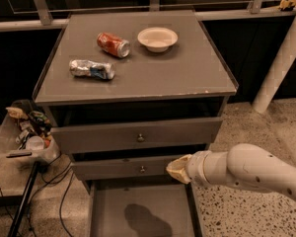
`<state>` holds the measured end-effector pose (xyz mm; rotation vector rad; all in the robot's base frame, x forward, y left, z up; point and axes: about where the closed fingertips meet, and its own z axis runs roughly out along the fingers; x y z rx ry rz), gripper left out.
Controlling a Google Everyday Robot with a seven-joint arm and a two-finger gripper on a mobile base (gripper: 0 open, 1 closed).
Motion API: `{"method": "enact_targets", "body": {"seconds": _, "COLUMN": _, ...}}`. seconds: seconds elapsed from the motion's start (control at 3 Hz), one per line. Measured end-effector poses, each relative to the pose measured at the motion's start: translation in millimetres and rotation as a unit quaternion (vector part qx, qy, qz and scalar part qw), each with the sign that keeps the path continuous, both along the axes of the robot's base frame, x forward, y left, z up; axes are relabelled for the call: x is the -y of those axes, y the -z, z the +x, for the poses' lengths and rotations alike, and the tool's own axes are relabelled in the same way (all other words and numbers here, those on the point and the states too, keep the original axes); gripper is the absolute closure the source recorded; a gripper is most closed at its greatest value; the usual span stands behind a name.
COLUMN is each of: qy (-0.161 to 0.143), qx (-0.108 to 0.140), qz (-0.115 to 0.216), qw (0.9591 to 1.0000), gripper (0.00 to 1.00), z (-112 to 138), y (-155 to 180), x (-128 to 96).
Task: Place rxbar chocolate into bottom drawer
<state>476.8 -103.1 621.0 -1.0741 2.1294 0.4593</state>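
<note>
The bottom drawer (108, 206) of the grey cabinet is pulled open, and its flat grey floor carries a dark shadow. My gripper (178, 168) reaches in from the right on a white arm (246, 172). It is low in front of the right part of the middle drawer (123, 168), just above the back right of the open drawer. Only its tan end shows. The rxbar chocolate is not visible; it may be hidden behind the gripper.
On the cabinet top (187, 78) lie a red soda can (113, 44), a crushed silver-blue can (92, 69) and a white bowl (158, 38). The top drawer (138, 135) is shut. A cluttered tray (27, 132) on a stand with cables stands at the left. A white pole (281, 63) stands at the right.
</note>
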Motion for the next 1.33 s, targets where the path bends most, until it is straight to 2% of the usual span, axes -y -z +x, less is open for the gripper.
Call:
{"method": "enact_targets", "body": {"seconds": 0.33, "qy": 0.0, "qx": 0.0, "qz": 0.0, "qw": 1.0, "gripper": 1.0, "z": 0.0, "y": 0.0, "x": 0.0}}
{"method": "enact_targets", "body": {"seconds": 0.67, "qy": 0.0, "qx": 0.0, "qz": 0.0, "qw": 1.0, "gripper": 0.82, "z": 0.0, "y": 0.0, "x": 0.0}}
{"method": "enact_targets", "body": {"seconds": 1.33, "qy": 0.0, "qx": 0.0, "qz": 0.0, "qw": 1.0, "gripper": 0.35, "z": 0.0, "y": 0.0, "x": -0.1}}
